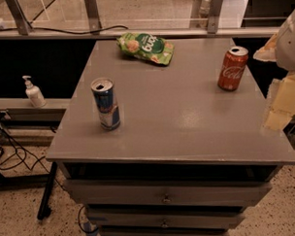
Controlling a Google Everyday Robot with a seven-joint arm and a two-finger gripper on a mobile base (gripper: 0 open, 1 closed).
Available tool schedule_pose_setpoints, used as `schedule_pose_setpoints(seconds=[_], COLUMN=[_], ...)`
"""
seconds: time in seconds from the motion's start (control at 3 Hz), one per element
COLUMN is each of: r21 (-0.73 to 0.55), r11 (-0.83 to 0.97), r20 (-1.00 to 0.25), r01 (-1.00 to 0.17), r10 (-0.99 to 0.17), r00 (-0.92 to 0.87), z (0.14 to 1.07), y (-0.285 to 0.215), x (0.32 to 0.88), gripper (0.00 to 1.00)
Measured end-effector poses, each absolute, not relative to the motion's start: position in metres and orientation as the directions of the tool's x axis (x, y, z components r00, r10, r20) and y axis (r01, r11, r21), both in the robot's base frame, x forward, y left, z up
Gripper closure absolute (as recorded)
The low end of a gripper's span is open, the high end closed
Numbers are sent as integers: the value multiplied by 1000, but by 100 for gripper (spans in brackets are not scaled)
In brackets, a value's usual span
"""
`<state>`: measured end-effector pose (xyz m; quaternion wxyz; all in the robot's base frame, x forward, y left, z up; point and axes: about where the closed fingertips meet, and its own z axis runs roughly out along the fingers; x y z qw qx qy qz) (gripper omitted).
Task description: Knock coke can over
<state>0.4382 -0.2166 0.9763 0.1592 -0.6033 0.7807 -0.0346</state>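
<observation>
Glossy coke can (232,68) — pale tool (282,104) rightward

coke can (232,68) upright, gripper (281,104) near, right edge

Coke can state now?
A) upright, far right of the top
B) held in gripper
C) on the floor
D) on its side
A: the coke can stands upright on the cabinet top, silver end up; the gripper is at the cabinet's right edge, not touching it.

Coca-Cola script on coke can (232,68)
</observation>
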Motion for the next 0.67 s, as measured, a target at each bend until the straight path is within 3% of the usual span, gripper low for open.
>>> schedule_pose_setpoints(seconds=[0.67], r21=[-276], r11=[280], r20=[-271], r01=[-919], r10=[-940], r00=[-206], z=[967], y=[-223], x=[465], gripper=[0])
